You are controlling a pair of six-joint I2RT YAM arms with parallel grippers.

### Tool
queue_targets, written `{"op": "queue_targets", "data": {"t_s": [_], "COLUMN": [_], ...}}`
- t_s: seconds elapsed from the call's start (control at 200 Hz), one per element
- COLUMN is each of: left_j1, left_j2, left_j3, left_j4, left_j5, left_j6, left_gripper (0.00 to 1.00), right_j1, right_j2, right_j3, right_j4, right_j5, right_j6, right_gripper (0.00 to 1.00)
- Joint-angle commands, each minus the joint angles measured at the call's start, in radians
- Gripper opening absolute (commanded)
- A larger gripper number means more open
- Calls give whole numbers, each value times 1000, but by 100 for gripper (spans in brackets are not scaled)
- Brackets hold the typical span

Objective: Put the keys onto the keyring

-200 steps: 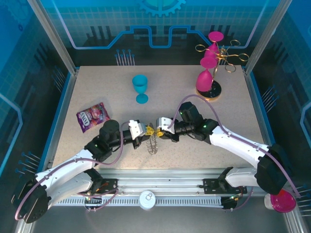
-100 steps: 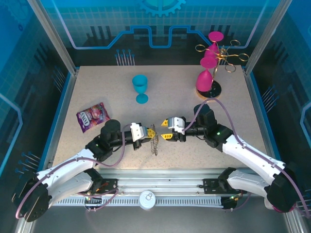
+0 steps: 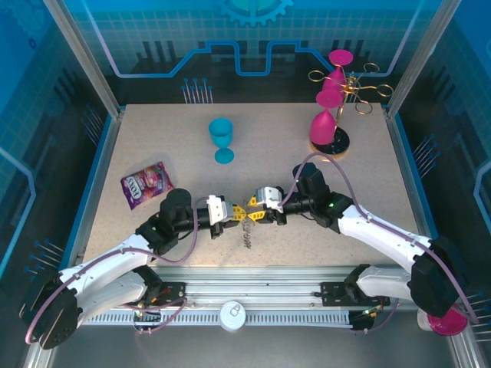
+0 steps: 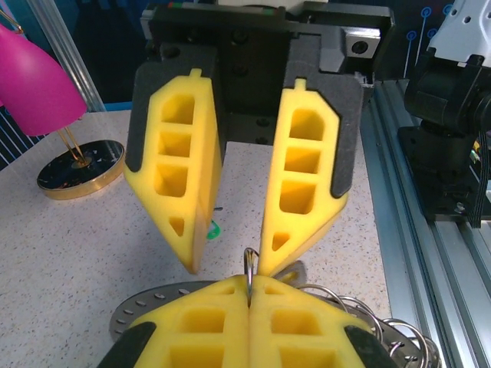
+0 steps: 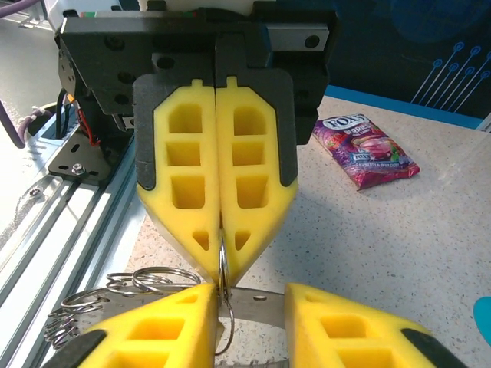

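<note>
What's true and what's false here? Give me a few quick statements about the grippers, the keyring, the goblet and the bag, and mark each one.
1. The left gripper is shut on a ring of the keyring. True.
2. The right gripper is shut tight. False: its jaws stand apart, tips close to the left gripper's.
3. The blue goblet lies on its side. False: it stands upright on the table.
4. The candy bag lies flat on the table, apart from both grippers. True.
</note>
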Motion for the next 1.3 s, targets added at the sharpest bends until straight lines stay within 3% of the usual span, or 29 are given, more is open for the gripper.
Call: {"op": "queue_targets", "data": {"t_s": [0.0, 0.14, 0.27, 0.435, 0.76, 0.941, 1.296], "left_j1": [1, 2, 1, 1, -1, -8, -10], "left_j2": [5, 13, 23, 32, 81, 111, 124], "left_j3": [29, 30, 32, 39, 104, 124, 125], "left_j4": [36, 44, 50, 28, -146, -199, -197], "left_j5": [60, 72, 72, 3, -88, -115, -96], "left_j6": [6, -4, -12, -5, 67, 95, 95], "left_gripper": [0, 0, 0, 6, 8, 13, 12], "right_j1": [15, 18, 20, 26, 73, 83, 86], "right_j2": [14, 16, 16, 14, 93, 121, 159], "right_j3": [35, 44, 51, 67, 251, 278, 296], "right_j4": [10, 12, 1, -59, -433, -458, -438], "right_j5": [-30, -39, -64, -33, 117, 122, 109], "right_j6": [3, 8, 6, -16, -139, -134, -95], "right_gripper": [25, 16, 0, 0, 0, 0, 0]}}
